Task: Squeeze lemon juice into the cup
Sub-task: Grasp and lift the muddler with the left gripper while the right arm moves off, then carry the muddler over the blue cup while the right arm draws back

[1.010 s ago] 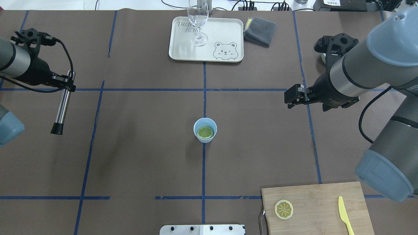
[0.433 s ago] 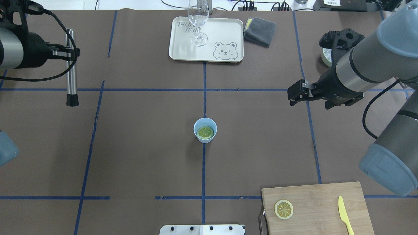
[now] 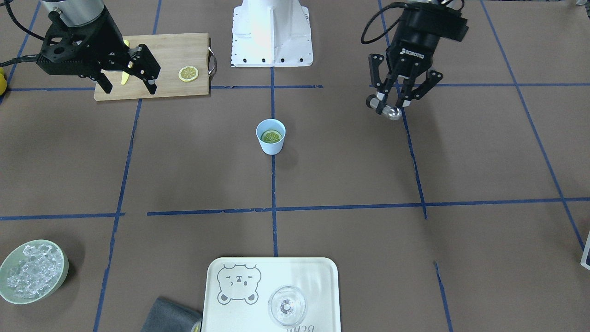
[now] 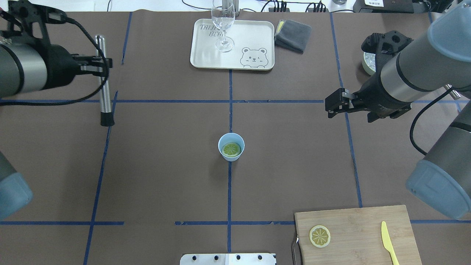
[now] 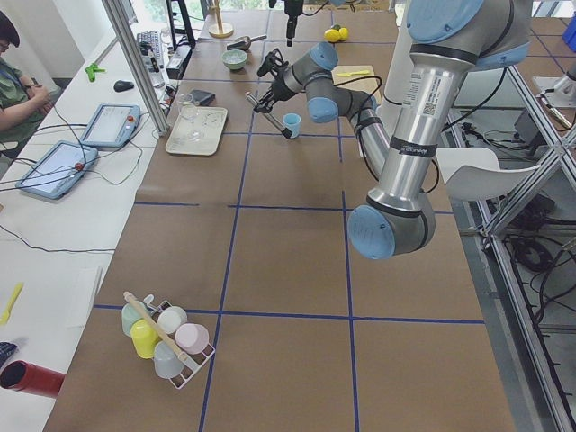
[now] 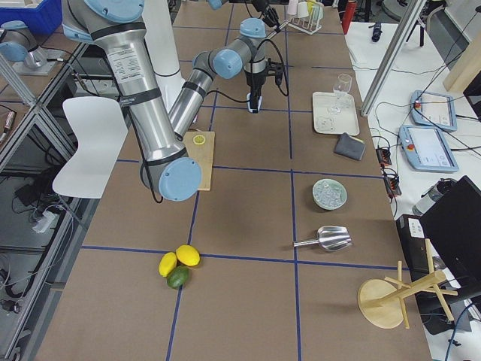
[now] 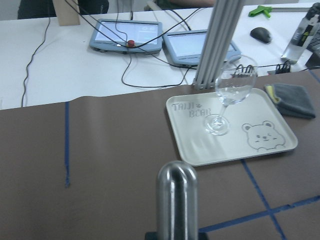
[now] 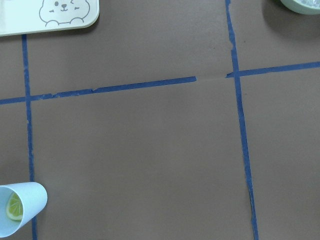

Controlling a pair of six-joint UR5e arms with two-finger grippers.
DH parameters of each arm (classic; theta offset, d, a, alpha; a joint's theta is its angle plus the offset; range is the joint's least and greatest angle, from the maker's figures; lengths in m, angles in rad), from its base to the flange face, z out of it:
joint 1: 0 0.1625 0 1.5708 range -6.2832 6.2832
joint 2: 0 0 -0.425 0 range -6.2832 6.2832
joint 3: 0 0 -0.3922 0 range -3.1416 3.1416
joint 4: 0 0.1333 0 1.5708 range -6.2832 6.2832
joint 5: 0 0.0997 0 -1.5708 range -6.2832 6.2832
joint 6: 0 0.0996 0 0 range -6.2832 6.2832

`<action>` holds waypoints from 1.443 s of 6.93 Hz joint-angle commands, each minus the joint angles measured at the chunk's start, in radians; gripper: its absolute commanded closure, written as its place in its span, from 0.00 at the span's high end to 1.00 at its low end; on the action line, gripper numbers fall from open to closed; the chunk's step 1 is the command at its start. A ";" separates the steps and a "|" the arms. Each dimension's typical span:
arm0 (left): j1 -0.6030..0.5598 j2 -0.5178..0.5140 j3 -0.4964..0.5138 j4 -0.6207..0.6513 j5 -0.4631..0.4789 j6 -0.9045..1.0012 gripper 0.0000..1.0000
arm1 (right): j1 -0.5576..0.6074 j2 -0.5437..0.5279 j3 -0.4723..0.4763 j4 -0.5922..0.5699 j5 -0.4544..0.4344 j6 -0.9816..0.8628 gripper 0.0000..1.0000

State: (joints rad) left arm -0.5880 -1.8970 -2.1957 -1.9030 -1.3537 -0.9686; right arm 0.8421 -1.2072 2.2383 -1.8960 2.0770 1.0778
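The light-blue cup (image 4: 231, 146) stands at the table's middle with a lemon slice (image 4: 231, 149) lying flat inside it; both also show in the front view, cup (image 3: 270, 136) and slice (image 3: 271, 136), and at the bottom left corner of the right wrist view (image 8: 20, 207). A twin slice (image 4: 319, 236) lies on the cutting board (image 4: 357, 235). My left gripper (image 4: 100, 64) is shut on a steel muddler (image 4: 104, 84) with a black tip, held above the table far left of the cup. My right gripper (image 3: 126, 78) is open and empty, right of the cup.
A white tray (image 4: 254, 33) with a wine glass (image 4: 223, 25) sits at the far middle, a grey cloth (image 4: 293, 35) beside it. A pale green bowl of ice (image 3: 32, 272) is at the far right. A yellow knife (image 4: 388, 243) lies on the board.
My left arm has swung the muddler away from me and then right toward the table's middle, turning it more upright. My right gripper drifted slightly right. The cup and slices have not moved.
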 commanded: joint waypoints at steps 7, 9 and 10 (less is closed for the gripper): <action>0.301 -0.179 0.065 -0.266 0.547 -0.185 0.00 | 0.084 -0.015 0.000 -0.003 0.035 -0.047 1.00; 0.303 -0.180 0.282 -0.723 0.545 0.026 0.00 | 0.097 -0.025 0.001 -0.003 0.064 -0.052 1.00; 0.304 -0.178 0.290 -0.758 0.550 0.166 0.00 | 0.129 -0.047 0.001 -0.009 0.081 -0.123 1.00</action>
State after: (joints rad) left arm -0.2853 -2.0759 -1.9559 -2.5434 -0.8073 -0.9633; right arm 0.9430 -1.2348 2.2398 -1.9006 2.1370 1.0101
